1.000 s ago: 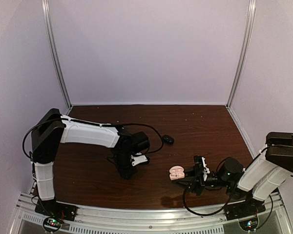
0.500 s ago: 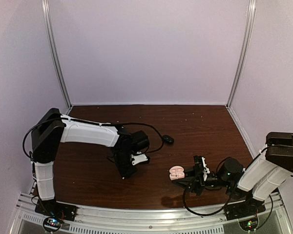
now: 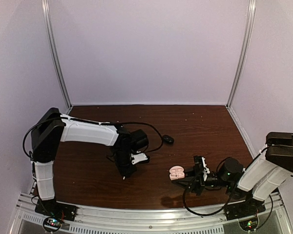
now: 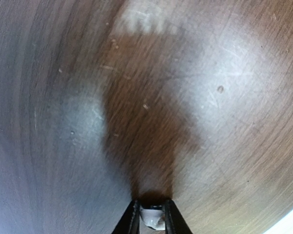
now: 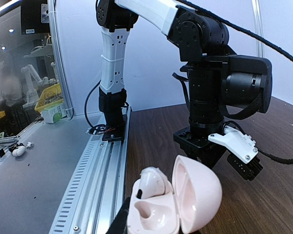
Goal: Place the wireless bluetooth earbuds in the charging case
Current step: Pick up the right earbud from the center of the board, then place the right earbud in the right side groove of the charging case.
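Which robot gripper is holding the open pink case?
The right gripper holds the open pink case, its lid swung up. The left gripper only pinches a tiny white earbud just above the table.

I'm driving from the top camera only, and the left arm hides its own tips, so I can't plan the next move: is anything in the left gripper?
Observer: Yes. The left wrist view shows a small white bud filling the gap between the left gripper's tips.
Operator: Is the case ready to take it?
Observer: The right wrist view shows the pink case with its lid swung open to the right.
Operator: Any slot free?
Observer: The near slot looks empty; the far one seems to hold a pale bud, but I can't be sure.
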Available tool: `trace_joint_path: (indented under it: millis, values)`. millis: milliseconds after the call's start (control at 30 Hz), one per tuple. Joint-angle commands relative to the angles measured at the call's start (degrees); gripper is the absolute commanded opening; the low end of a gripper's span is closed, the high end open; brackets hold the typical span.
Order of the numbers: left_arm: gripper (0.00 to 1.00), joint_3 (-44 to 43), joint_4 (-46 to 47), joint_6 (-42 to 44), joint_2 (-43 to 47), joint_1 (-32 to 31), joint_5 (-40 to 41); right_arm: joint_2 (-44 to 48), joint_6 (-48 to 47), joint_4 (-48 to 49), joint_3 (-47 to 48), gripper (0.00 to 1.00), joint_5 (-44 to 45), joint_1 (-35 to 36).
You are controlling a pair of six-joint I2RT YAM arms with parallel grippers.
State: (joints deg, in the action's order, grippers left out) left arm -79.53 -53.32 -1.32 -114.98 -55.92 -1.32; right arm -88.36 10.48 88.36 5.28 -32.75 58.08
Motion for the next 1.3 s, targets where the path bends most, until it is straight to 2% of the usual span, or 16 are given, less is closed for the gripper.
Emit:
trace_joint_path:
  millis: [0, 400, 600, 767, 967, 1267]
  values:
    - [0.17, 0.05, 1.52, 0.39, 0.79, 0.16, -0.88, 0.94, -0.45, 2.49, 0.43, 0.00, 0.00, -0.34]
    - [0.12, 5.22, 7.68, -1.47, 8.42, 0.12, -0.26, 1.71, -0.55, 0.34, 1.47, 0.00, 1.00, -0.34]
    - [0.11, 8.18, 14.83, -2.35, 15.40, 0.12, 4.04, 0.64, -0.61, -0.02, 2.38, 0.00, 2.46, -0.35]
    - [0.10, 11.45, 24.48, -3.33, 24.98, -0.16, 8.54, -1.31, -0.88, 1.93, 3.25, 0.00, 2.91, -0.34]
    - [0.10, 16.91, 35.81, -1.06, 36.21, -4.32, 12.43, -4.47, -2.66, 5.25, 4.69, 0.00, 2.89, -0.38]
    - [0.09, 23.01, 49.72, 4.65, 45.36, -12.65, 15.00, -5.79, -9.04, 0.78, 9.20, 0.00, 2.77, -0.17]
